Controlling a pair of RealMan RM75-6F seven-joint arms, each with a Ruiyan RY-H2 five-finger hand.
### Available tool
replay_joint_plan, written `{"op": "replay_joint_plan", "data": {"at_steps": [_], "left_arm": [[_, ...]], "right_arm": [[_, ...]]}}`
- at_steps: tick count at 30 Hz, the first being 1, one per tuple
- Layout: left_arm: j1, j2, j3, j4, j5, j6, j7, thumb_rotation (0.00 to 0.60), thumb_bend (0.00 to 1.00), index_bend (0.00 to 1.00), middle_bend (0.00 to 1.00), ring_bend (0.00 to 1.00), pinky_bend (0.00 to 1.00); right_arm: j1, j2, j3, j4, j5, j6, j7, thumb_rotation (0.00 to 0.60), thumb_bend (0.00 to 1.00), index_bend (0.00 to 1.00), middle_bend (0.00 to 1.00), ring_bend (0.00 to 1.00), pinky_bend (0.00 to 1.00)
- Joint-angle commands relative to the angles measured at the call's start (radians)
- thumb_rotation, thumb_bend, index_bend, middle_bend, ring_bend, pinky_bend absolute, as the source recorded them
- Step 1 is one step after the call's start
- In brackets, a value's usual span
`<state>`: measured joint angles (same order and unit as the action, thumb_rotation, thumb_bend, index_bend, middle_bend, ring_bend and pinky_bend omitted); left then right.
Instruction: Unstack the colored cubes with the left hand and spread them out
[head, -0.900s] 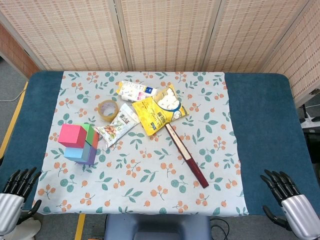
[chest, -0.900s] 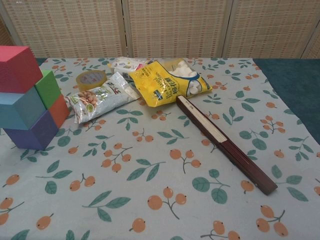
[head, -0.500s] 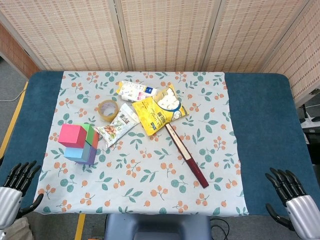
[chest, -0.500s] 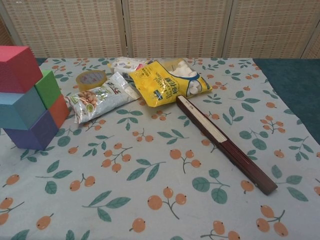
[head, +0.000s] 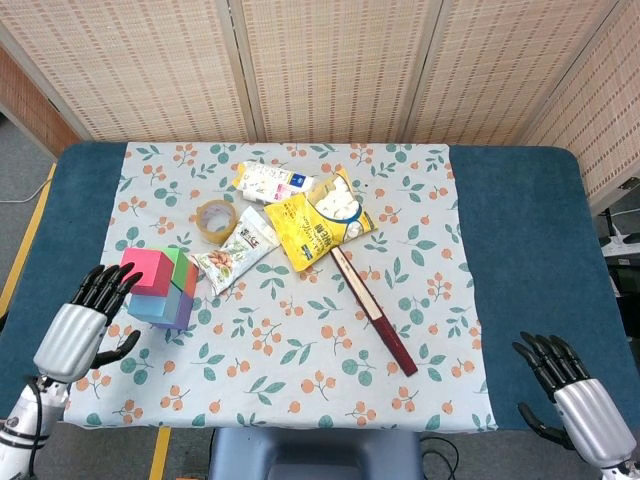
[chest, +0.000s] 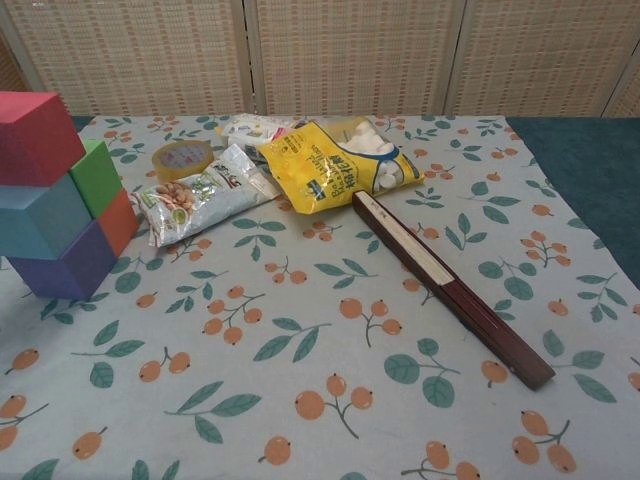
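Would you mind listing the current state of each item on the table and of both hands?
Colored cubes: stacked, untouched.
Left hand: open, beside the stack, holding nothing.
Right hand: open, at the table's near edge.
Tape roll: lying flat.
Nut packet: lying flat, looks sealed.
Yellow bag: lying flat, white pieces showing through.
Folding fan: closed, flat.
White packet: lying flat.

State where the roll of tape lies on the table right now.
In the head view the tape roll lies left of centre, just left of the nut packet's upper end and beyond the cube stack.
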<state>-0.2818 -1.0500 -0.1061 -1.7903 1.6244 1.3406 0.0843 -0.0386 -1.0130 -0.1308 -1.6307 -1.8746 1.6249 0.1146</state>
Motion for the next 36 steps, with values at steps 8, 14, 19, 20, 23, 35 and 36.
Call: {"op": "replay_joint_plan", "data": {"at_steps": [8,14,19,20,23,35,36], "left_arm": [[-0.156,-0.038,-0.075,0.012,-0.197,-0.217,0.112,0.600,0.35,0.00,0.00,0.00,0.00],[-0.206,-0.048,-0.091,0.056,-0.263,-0.274,0.139,0.600,0.35,0.00,0.00,0.00,0.00],[-0.226,-0.053,-0.094,0.087,-0.302,-0.289,0.153,0.600,0.35,0.00,0.03,0.02,0.00],[-0.227,-0.055,-0.094,0.094,-0.309,-0.287,0.158,0.600,0.35,0.00,0.06,0.03,0.00],[-0.231,-0.052,-0.092,0.097,-0.346,-0.298,0.168,0.600,0.35,0.03,0.19,0.15,0.00],[-0.242,-0.036,-0.089,0.093,-0.346,-0.294,0.121,0.600,0.33,0.35,0.61,0.51,0.13],[-0.241,-0.040,-0.087,0.100,-0.330,-0.283,0.106,0.600,0.33,0.36,0.62,0.52,0.14]], "right_arm": [[0.017,-0.005,0.024,-0.007,0.072,-0.040,-0.025,0.600,0.29,0.00,0.00,0.00,0.00],[0.022,0.005,0.020,-0.019,0.089,-0.065,-0.037,0.600,0.29,0.00,0.00,0.00,0.00],[0.021,-0.002,0.028,-0.010,0.095,-0.054,-0.037,0.600,0.29,0.00,0.00,0.00,0.00],[0.022,-0.003,0.029,-0.010,0.098,-0.057,-0.036,0.600,0.29,0.00,0.00,0.00,0.00],[0.026,-0.005,0.031,-0.009,0.108,-0.069,-0.039,0.600,0.29,0.00,0.00,0.00,0.00],[0.034,-0.003,0.026,-0.018,0.122,-0.097,-0.045,0.600,0.29,0.00,0.00,0.00,0.00],[0.034,-0.004,0.026,-0.019,0.123,-0.098,-0.046,0.600,0.29,0.00,0.00,0.00,0.00]]}}
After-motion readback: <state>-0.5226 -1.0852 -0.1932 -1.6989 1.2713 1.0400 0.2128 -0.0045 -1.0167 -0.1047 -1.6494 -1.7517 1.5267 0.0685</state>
